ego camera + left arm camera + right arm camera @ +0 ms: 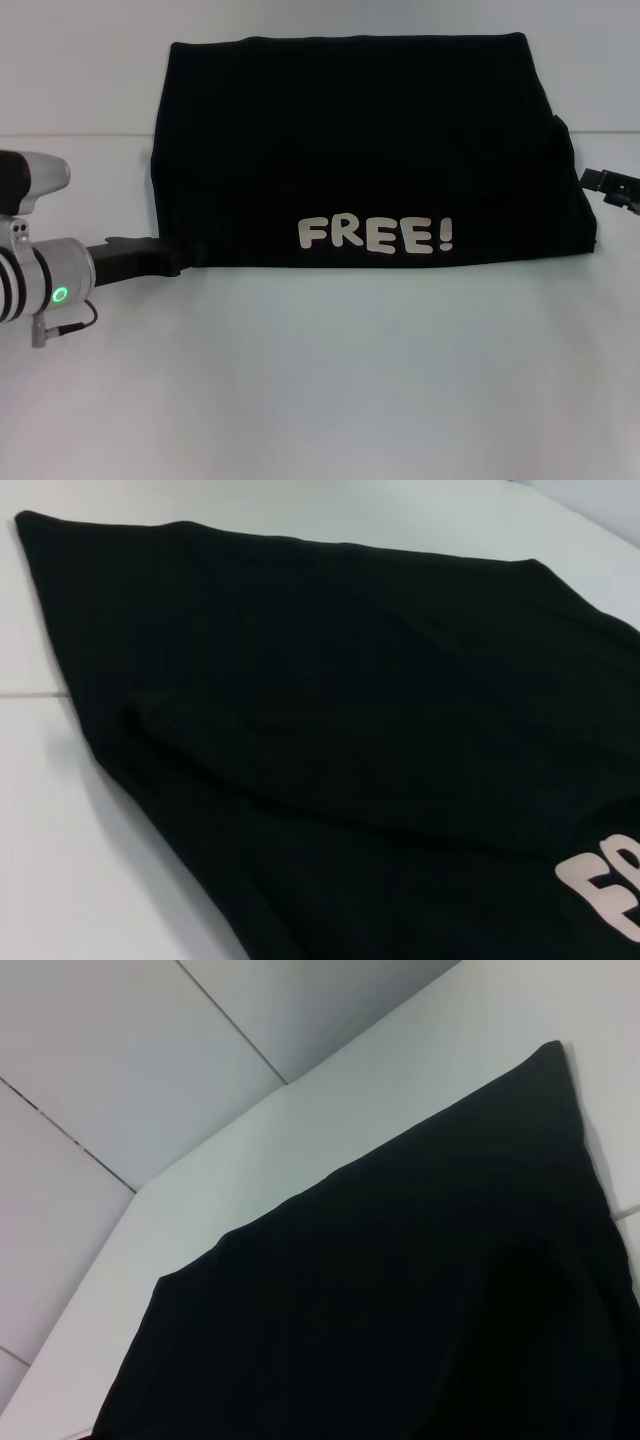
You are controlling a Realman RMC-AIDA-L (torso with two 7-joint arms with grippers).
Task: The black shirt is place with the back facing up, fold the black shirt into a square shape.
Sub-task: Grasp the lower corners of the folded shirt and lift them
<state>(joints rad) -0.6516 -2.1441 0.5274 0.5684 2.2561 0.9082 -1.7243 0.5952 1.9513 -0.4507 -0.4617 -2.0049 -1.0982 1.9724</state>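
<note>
1. The black shirt lies on the white table as a wide band, its "FREE!" lettering turned up along the near edge; I judge it partly folded, not yet square.
2. The left gripper sits at the shirt's near left corner, likely for a sideways fold; whether its jaws are clenched I cannot tell.
3. The right gripper waits just beside the right edge, grip unclear.
4. The cloth is matte, soft and gently rumpled.

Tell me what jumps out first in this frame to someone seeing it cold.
The black shirt fills the middle of the white table, partly folded, its cream "FREE!" lettering showing along the near edge. The left hand reaches its near-left corner; the right hand sits at the right side.
</note>
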